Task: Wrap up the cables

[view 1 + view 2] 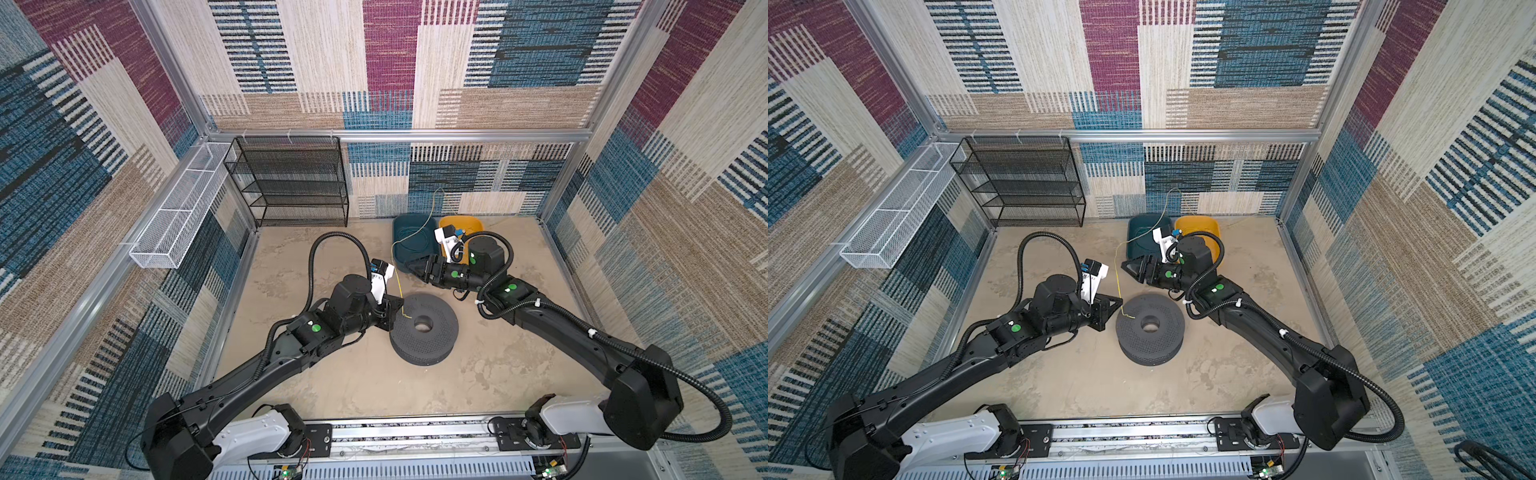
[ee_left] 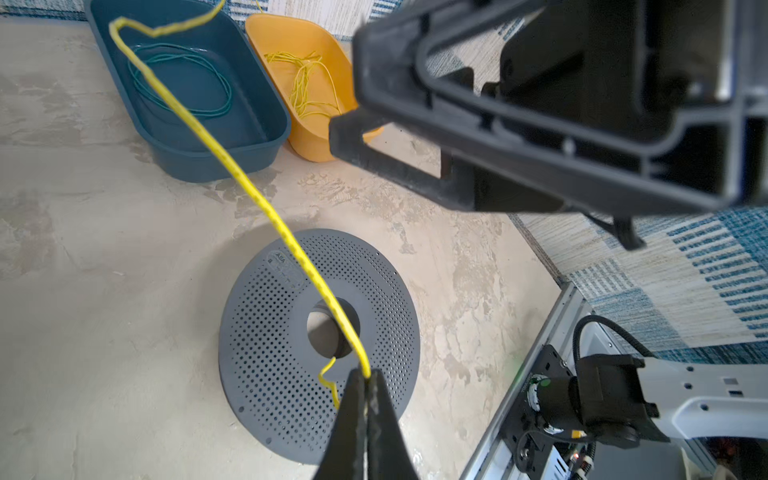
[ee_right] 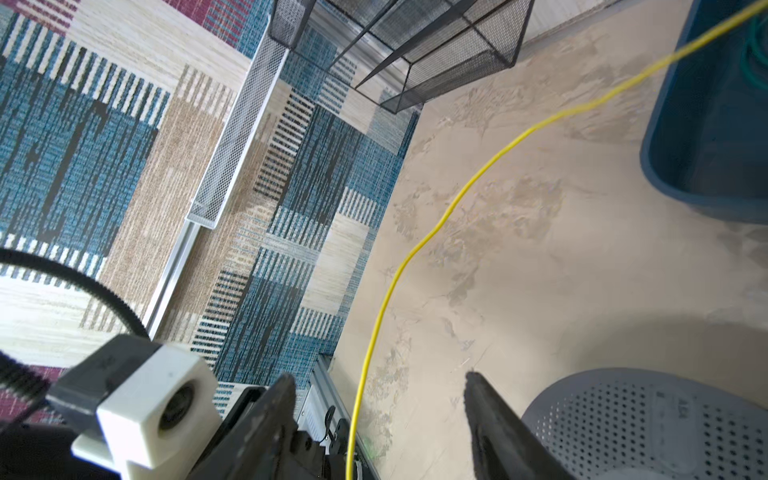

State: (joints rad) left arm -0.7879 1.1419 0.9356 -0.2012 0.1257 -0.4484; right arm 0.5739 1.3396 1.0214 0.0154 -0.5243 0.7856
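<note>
A thin yellow cable (image 2: 249, 187) rises from the bins at the back and comes down over a grey perforated spool (image 1: 424, 328) lying flat on the floor. My left gripper (image 2: 365, 374) is shut on the cable close to its kinked free end, well above the spool's (image 2: 270, 353) left edge. In both top views this gripper (image 1: 401, 300) sits at the spool's left edge. My right gripper (image 3: 380, 376) stands open. The cable (image 3: 457, 199) runs between its jaws and neither finger touches it. In a top view the right gripper (image 1: 1124, 264) hovers in front of the teal bin.
A teal bin (image 2: 187, 166) holds a coiled green cable (image 2: 183, 79). Beside it, a yellow bin (image 2: 316, 145) holds loose yellow cables (image 2: 307, 83). A black mesh shelf (image 1: 291, 183) stands at the back left, and a white wire basket (image 1: 174, 216) hangs on the left wall.
</note>
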